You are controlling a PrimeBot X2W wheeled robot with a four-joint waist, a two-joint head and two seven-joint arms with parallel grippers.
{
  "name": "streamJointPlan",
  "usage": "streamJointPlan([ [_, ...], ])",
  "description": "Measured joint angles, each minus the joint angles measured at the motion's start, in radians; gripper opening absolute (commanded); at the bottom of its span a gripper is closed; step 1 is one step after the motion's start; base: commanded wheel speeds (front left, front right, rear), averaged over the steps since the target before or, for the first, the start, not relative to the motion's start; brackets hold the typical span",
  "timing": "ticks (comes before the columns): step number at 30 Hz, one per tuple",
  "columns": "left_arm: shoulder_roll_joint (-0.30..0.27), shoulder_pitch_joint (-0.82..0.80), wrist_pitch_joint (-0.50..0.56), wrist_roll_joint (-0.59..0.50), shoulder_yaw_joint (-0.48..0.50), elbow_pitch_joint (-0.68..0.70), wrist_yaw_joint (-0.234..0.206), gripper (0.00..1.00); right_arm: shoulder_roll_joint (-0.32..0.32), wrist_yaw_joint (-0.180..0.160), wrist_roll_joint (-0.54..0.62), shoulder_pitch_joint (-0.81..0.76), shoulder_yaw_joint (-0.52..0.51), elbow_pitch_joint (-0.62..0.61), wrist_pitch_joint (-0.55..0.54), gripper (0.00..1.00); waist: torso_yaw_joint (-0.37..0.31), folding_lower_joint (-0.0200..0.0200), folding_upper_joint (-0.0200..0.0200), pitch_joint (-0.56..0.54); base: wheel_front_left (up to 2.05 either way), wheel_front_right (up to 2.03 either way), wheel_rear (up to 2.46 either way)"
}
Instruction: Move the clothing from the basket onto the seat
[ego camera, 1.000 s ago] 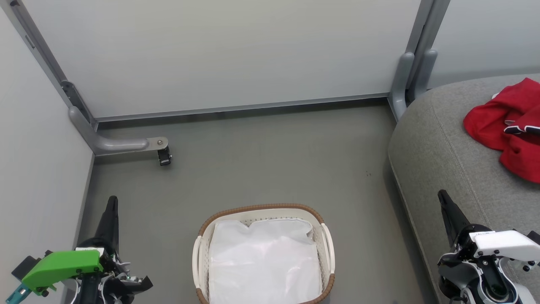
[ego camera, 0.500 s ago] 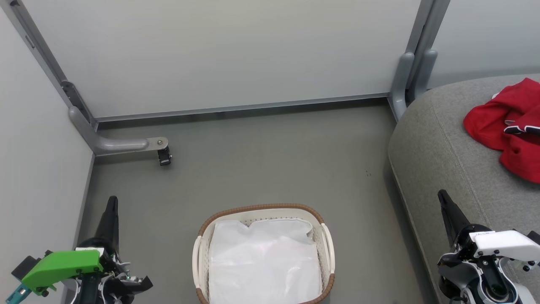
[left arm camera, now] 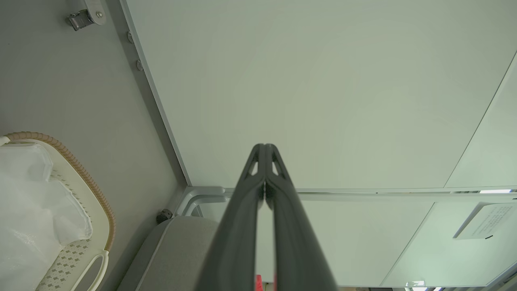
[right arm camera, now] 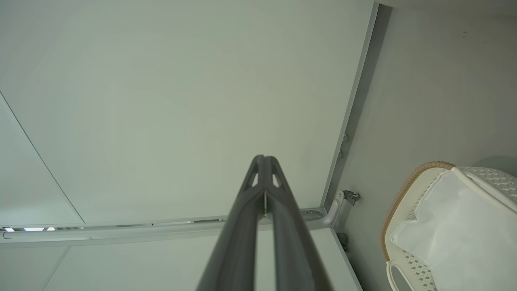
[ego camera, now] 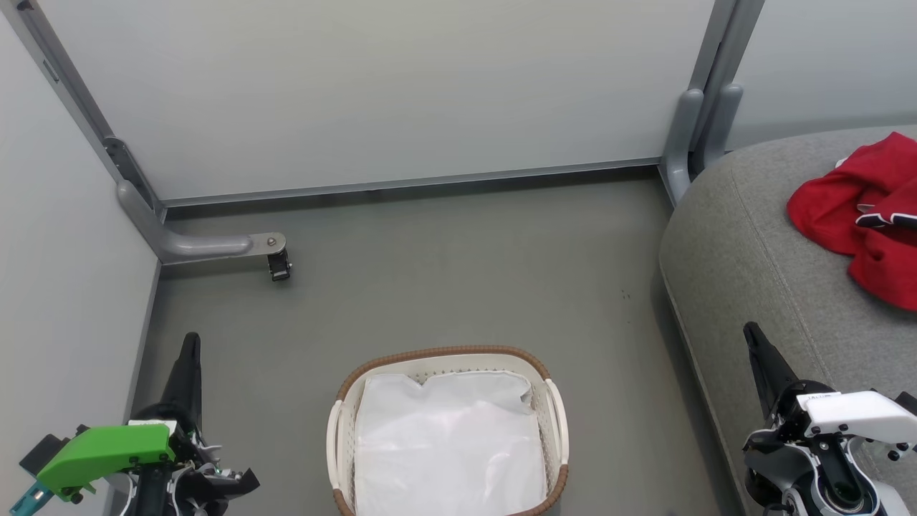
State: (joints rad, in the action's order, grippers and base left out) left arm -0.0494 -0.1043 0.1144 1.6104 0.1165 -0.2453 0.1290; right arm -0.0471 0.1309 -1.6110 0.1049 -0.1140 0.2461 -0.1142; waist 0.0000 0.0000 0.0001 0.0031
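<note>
Seeing the clothing (ego camera: 852, 208) bunched in a red heap at the right edge of the head frame, lying on the seat (ego camera: 745, 251), well apart from the basket (ego camera: 444, 352). Seeing the basket at bottom centre on the floor (ego camera: 444, 272), lined with a crumpled white liner (ego camera: 448, 444), brown rim toward the top of frame, handles at left and right. Reading left gripper (ego camera: 190, 342) at lower left above its green housing (ego camera: 107, 448): jaws pressed together, empty, tip pointing up frame near the left panel (ego camera: 57, 287). Reading right gripper (ego camera: 751, 331) at lower right above its white housing (ego camera: 856, 412): jaws likewise closed and empty, tip overlapping the seat's rounded front edge in frame; cannot tell whether touching. Confirmed by both wrist views: dark tips meeting, pale panels behind. Around: rear panel (ego camera: 372, 93) across the top, grey foot bracket (ego camera: 193, 247) with a small black caster (ego camera: 279, 265) at middle left, grey post (ego camera: 691, 136) at upper right just beside the seat corner. Between basket and seat: a strip of grey floor.
</note>
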Motion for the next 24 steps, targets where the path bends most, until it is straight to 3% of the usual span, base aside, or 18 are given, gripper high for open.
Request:
streamJointPlan([
  [24,0.000,0.000,0.000,0.000,0.000,0.000,0.000,0.00,0.000,0.000,0.000,0.000,0.000,0.000,0.000,0.00,0.000,0.0000,0.0000,0.000,0.00,0.00,0.00],
])
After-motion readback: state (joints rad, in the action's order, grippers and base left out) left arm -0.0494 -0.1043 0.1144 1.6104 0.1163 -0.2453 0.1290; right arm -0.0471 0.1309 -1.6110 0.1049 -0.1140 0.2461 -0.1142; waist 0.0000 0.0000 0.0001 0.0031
